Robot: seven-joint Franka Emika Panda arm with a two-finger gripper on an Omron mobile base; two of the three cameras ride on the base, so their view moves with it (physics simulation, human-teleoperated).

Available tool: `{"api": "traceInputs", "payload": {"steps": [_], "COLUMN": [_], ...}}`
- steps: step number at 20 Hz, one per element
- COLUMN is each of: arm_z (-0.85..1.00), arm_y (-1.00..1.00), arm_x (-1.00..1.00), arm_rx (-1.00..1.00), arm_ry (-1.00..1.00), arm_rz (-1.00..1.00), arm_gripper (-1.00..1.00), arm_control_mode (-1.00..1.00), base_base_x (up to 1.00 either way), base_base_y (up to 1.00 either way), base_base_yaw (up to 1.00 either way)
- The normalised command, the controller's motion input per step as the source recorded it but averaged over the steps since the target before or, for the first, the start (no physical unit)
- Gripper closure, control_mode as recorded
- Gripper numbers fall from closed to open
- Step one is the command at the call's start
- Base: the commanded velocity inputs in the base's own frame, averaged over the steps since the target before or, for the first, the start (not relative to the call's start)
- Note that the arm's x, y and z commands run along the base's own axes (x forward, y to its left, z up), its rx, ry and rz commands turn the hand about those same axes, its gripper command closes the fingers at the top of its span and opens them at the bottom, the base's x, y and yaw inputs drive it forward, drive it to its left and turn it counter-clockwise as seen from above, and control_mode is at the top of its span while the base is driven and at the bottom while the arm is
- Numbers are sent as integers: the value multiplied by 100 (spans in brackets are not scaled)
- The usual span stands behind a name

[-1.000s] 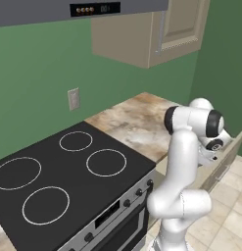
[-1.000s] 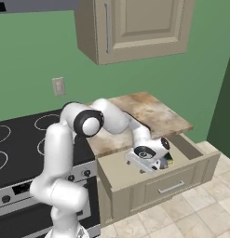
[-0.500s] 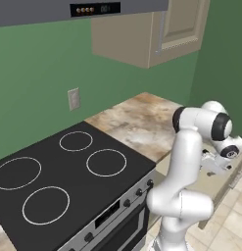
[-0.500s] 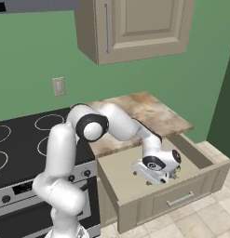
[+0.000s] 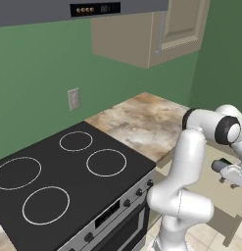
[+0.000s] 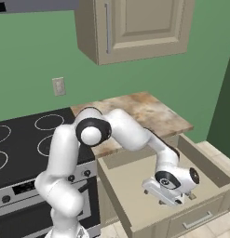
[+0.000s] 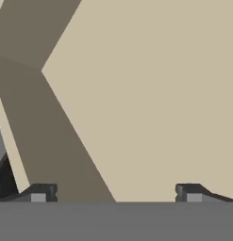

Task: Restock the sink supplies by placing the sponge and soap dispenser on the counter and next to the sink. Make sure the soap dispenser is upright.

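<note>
Right base view: gripper (image 6: 174,199) moved further out over open drawer (image 6: 130,179), jaws wide, empty; sponge, soap not yet found.

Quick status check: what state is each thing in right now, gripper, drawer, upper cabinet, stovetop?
gripper: open, holding nothing, down inside the drawer
drawer: pulled out, small item on the floor by the gripper
upper cabinet: door closed
stovetop: nothing on the burners
counter: nothing on it
</note>
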Motion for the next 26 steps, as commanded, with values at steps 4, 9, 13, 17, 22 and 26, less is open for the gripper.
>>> {"api": "traceInputs", "payload": {"steps": [4, 9, 13, 17, 22, 26], "arm_z": [91, 58, -36, -83, -10, 20], "arm_y": [-78, -36, -11, -11, -36, -35], "arm_x": [9, 65, 47, 14, 0, -6], "arm_rx": [-2, -2, -10, -22, -18, -10], "arm_ry": [0, 0, -3, -7, -2, 0], "arm_rz": [0, 0, 5, 9, 9, 10], "arm_gripper": [-100, -100, -100, -100, -100, -100], "arm_control_mode": [-100, -100, -100, -100, -100, -100], "base_base_x": [0, 0, 0, 0, 0, 0], "base_base_y": [0, 0, 0, 0, 0, 0], "base_base_yaw": [0, 0, 0, 0, 0, 0]}}
